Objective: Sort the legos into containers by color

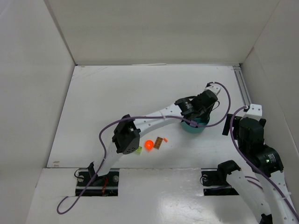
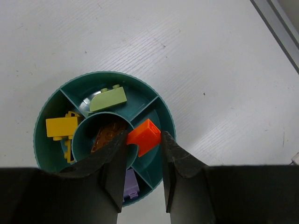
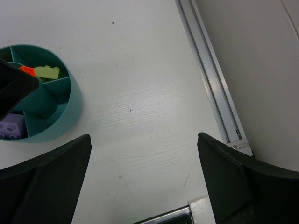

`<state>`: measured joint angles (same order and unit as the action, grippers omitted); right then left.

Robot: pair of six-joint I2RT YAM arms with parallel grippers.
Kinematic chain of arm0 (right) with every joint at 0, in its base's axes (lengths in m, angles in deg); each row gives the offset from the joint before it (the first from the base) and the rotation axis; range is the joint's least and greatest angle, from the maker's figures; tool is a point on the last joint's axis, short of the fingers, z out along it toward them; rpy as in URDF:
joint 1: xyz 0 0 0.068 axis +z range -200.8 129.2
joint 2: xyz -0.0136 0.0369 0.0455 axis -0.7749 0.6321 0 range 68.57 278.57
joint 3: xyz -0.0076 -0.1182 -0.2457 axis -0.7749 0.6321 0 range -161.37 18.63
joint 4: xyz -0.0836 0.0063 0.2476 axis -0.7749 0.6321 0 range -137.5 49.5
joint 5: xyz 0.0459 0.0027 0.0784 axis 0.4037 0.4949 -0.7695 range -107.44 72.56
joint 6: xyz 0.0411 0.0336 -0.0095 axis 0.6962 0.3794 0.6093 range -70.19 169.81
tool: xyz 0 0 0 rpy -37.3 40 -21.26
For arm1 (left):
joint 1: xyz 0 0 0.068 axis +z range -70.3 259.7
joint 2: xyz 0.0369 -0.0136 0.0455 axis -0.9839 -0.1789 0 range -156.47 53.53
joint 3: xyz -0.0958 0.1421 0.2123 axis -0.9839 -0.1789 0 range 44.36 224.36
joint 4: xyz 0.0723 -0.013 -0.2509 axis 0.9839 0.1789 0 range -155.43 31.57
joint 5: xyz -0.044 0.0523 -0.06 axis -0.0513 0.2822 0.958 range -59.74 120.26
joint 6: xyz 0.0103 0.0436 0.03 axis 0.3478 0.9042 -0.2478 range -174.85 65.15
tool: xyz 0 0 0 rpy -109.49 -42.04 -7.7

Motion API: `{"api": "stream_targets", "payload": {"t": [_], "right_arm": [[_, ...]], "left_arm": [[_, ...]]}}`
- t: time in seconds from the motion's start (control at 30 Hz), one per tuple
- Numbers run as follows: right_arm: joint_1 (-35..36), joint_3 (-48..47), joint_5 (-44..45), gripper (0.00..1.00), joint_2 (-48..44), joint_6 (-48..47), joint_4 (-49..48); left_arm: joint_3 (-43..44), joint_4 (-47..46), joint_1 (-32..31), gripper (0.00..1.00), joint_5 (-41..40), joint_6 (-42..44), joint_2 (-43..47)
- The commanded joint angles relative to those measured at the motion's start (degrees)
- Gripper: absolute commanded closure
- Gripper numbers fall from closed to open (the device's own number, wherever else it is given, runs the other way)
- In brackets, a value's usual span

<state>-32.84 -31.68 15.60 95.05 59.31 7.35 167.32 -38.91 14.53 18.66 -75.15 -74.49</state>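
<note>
The teal bowl [image 2: 107, 74] lies under my left gripper [image 2: 144, 140], which is shut on an orange brick [image 2: 145, 135] just above the bowl's right compartment. A brown brick [image 2: 106, 135] lies in the central cup, yellow bricks [image 2: 60, 127] in the left compartment, a lime green brick [image 2: 108, 99] in the top one and a purple brick [image 2: 131, 186] in the bottom one. On the table lie the round orange piece [image 1: 149, 145], a brown brick [image 1: 159, 142], a tiny orange brick [image 1: 166, 139] and a lime green brick [image 1: 138, 150]. My right gripper [image 3: 145, 140] is open and empty, right of the bowl [image 3: 65, 119].
An aluminium rail [image 1: 242, 88] runs along the table's right edge and also shows in the right wrist view [image 3: 210, 79]. White walls enclose the table on three sides. The left arm's elbow [image 1: 125, 135] hangs over the loose bricks near the front.
</note>
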Motion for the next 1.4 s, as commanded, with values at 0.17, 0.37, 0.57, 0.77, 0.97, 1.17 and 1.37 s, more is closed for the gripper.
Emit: {"api": "stream_targets", "payload": {"t": [0.17, 0.37, 0.57, 0.77, 0.97, 1.17, 1.37], "right_arm": [[0.0, -1.3, -0.1, 0.0, -0.6, 0.6, -2.8], [0.0, -1.3, -0.1, 0.0, -0.6, 0.6, -2.8], [0.0, -1.3, -0.1, 0.0, -0.6, 0.6, -2.8], [0.0, -0.8, -1.8, 0.0, -0.6, -2.4, -4.3], [0.0, 0.4, -17.7, 0.0, -1.8, -14.6, -12.9], [1.5, 3.0, -44.1, 0.0, 7.4, -25.2, -20.9], [24.1, 4.7, -39.5, 0.0, 20.0, -25.3, -30.1]], "left_arm": [[1.8, 0.4, -0.5, 0.74, 1.4, 0.8, 1.4], [-0.6, 0.4, -0.5, 0.63, 3.1, 1.9, 4.2], [-2.5, -0.2, -0.5, 0.59, 3.8, 1.9, 6.0], [-7.7, -0.7, -0.5, 0.45, 2.3, 0.8, 12.4], [-35.2, -5.3, 3.2, 0.0, -2.0, -7.2, 30.2], [-61.7, -4.7, 10.9, 0.0, -4.4, -22.5, 54.1], [-76.1, 5.1, 13.4, 0.0, -8.0, -35.9, 71.1]]}}
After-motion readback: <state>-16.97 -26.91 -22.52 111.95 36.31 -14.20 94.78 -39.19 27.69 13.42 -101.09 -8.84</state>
